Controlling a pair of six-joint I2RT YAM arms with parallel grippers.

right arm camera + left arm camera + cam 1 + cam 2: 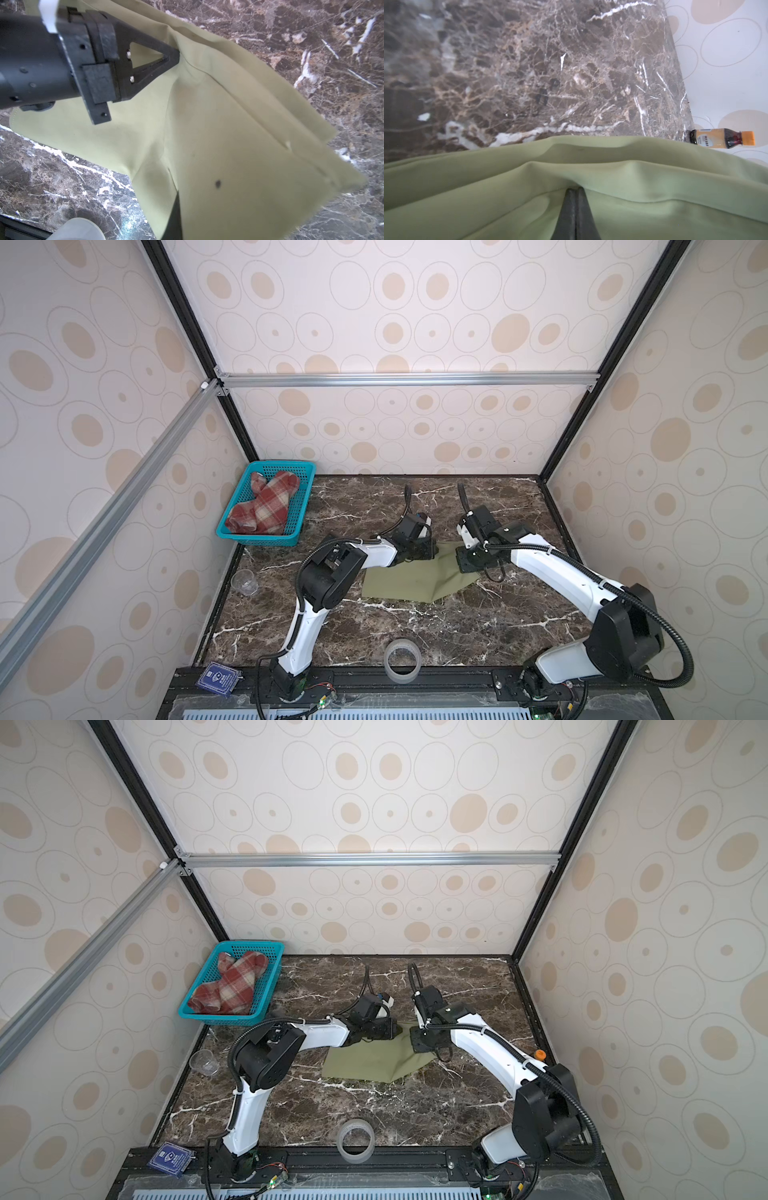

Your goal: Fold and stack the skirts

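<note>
The olive-green skirt (409, 578) (372, 1063) lies partly spread at mid-table, its far edge lifted by both grippers. My left gripper (434, 549) (395, 1029) pinches that far edge; in the left wrist view its fingers (572, 199) are pressed together, with green cloth (612, 187) bunched at the tips. My right gripper (459, 561) (413, 1043) is shut on the skirt's right corner, and cloth (228, 135) drapes over its jaws. The red-and-cream plaid skirt (266, 506) (232, 988) lies crumpled in the teal basket (257, 536) at the back left.
A clear cup (245, 581) stands near the left edge. A tape roll (401, 659) and a blue box (218, 678) are at the front. A bottle with an orange cap (722, 138) stands by the right wall.
</note>
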